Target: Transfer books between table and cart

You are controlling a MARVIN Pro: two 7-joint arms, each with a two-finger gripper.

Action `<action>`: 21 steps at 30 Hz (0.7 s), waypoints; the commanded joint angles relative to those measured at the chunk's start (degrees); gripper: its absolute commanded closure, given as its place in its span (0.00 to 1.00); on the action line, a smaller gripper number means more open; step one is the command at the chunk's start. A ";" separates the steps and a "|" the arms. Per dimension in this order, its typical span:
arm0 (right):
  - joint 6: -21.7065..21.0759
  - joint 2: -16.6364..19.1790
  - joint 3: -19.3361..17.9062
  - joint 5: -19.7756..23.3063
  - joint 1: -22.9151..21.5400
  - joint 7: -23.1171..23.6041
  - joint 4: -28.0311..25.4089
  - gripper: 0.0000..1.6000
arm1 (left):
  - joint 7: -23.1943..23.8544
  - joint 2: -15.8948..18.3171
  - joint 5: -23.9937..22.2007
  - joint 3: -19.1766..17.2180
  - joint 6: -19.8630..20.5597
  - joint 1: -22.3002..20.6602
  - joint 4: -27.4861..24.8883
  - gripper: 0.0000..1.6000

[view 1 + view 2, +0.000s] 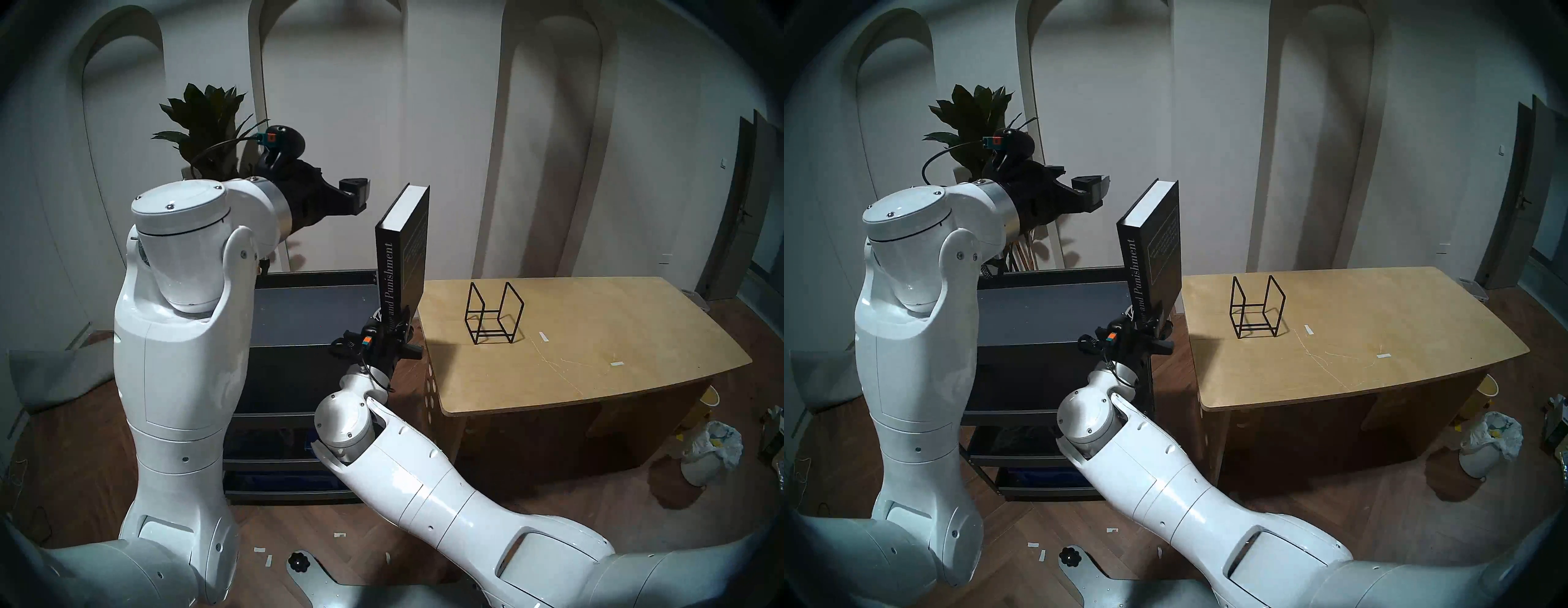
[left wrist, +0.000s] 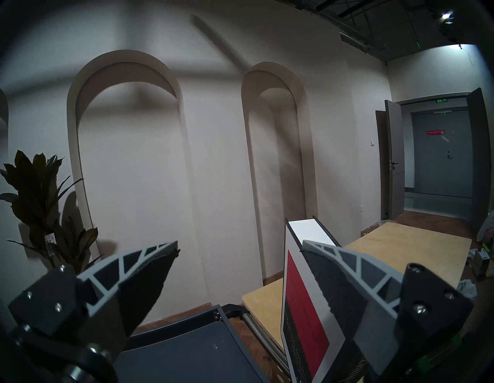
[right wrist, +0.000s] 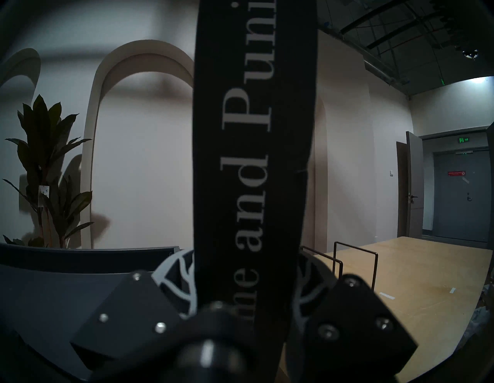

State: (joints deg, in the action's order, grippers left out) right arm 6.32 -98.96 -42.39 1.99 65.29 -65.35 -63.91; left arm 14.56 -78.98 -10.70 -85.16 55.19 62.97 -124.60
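A thick black book (image 1: 403,246) with "Crime and Punishment" in white on its spine stands upright in the air, above the gap between cart and table. My right gripper (image 1: 392,327) is shut on its lower end. The middle of the right wrist view is filled by the spine (image 3: 251,160). My left gripper (image 1: 356,197) hangs open above the cart (image 1: 314,274), left of the book's top and apart from it. The left wrist view shows the book's red cover (image 2: 302,307) behind the right finger (image 2: 347,267). The plywood table (image 1: 572,361) stands right of the cart.
A small black wire-frame rack (image 1: 492,314) stands on the table's left part, near the book. A potted plant (image 1: 203,123) is behind the cart by the arched wall. A bin with a white bag (image 1: 712,446) and clutter lie on the floor, right.
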 commanded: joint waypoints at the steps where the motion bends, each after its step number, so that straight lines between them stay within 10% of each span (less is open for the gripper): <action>1: -0.47 -2.22 -1.59 0.38 -5.48 2.19 0.94 1.00 | -0.17 0.62 -0.08 -0.31 -0.19 -0.07 -2.45 0.00; 21: -6.11 -9.28 -8.29 0.64 -16.54 9.36 -0.40 1.00 | 2.15 2.34 -2.12 1.06 -0.19 -1.71 -5.22 0.00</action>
State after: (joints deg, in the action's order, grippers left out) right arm 1.16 -104.50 -49.87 4.47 54.87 -57.59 -60.58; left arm 16.68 -76.64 -12.83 -83.46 55.17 64.21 -128.24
